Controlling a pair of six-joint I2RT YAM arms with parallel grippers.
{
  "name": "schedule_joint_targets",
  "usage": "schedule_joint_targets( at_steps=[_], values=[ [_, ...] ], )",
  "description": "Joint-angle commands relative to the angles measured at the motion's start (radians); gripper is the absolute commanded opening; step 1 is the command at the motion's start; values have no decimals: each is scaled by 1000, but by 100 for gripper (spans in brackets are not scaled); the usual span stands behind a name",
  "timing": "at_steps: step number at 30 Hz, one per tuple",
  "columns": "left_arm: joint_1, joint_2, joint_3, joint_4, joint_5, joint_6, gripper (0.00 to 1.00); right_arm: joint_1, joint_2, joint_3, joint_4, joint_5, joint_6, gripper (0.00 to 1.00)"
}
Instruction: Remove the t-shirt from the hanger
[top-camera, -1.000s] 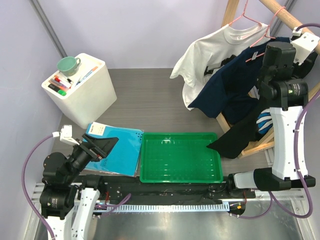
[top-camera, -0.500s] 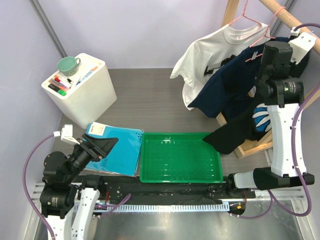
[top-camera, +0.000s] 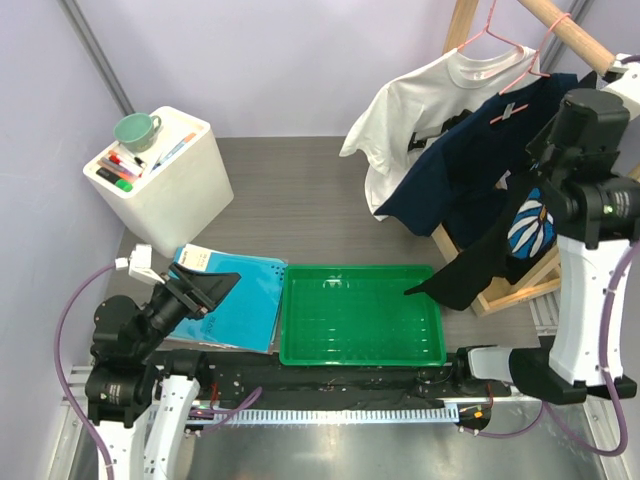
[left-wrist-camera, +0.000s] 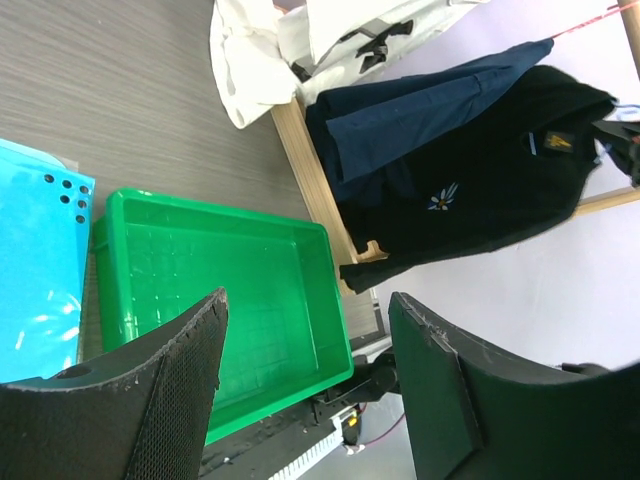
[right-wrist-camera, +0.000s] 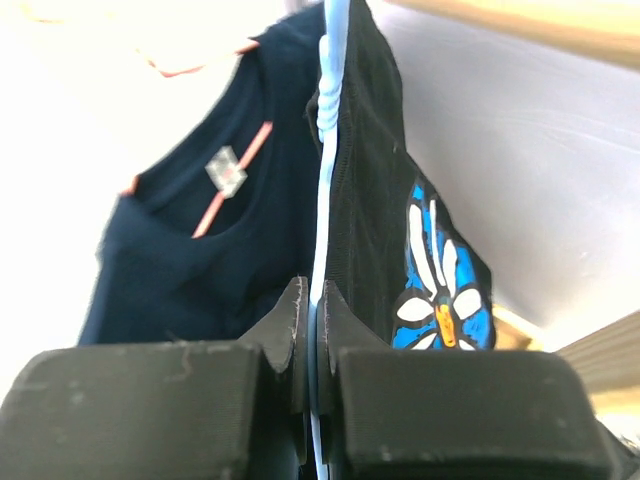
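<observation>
A black t-shirt (top-camera: 520, 235) with a blue-and-white flower print (right-wrist-camera: 440, 275) hangs on a thin light-blue hanger (right-wrist-camera: 331, 110) at the far right of the wooden rack. My right gripper (right-wrist-camera: 318, 300) is shut on that hanger's wire, just beside the shirt's collar. From above, the right arm's wrist (top-camera: 592, 125) hides the jaws. The shirt's lower corner (top-camera: 450, 285) trails over the right end of the green tray. My left gripper (left-wrist-camera: 310, 330) hangs open and empty high at the near left, over the blue folder (top-camera: 240, 290).
A navy t-shirt (top-camera: 465, 155) on a pink hanger and a white t-shirt (top-camera: 420, 100) hang on the same wooden rail (top-camera: 565, 28). A green tray (top-camera: 300, 330) lies at the near middle. A white box (top-camera: 165, 195) with a cup and pens stands far left.
My right gripper has shut on the light-blue hanger and the arm has shifted a little, and more of the black t-shirt's flower print shows. The left arm has barely moved.
</observation>
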Motion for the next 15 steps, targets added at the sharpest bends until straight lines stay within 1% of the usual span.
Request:
schedule_joint_targets(
  at_steps=[1,6,9,11,15],
  values=[
    [6,23,-21,77,57,-21,66,0,-68,72,11,-127,23,1],
    [6,29,-37,103,80,-30,66,0,-96,88,-84,-230,46,1],
    [6,36,-49,129,97,-33,66,-1,-142,59,-122,-327,59,1],
    [6,49,-66,164,116,-47,66,-1,-189,27,-127,-435,71,1],
    [6,81,-87,242,164,-82,66,-1,-236,10,-183,-623,88,1]
  ],
)
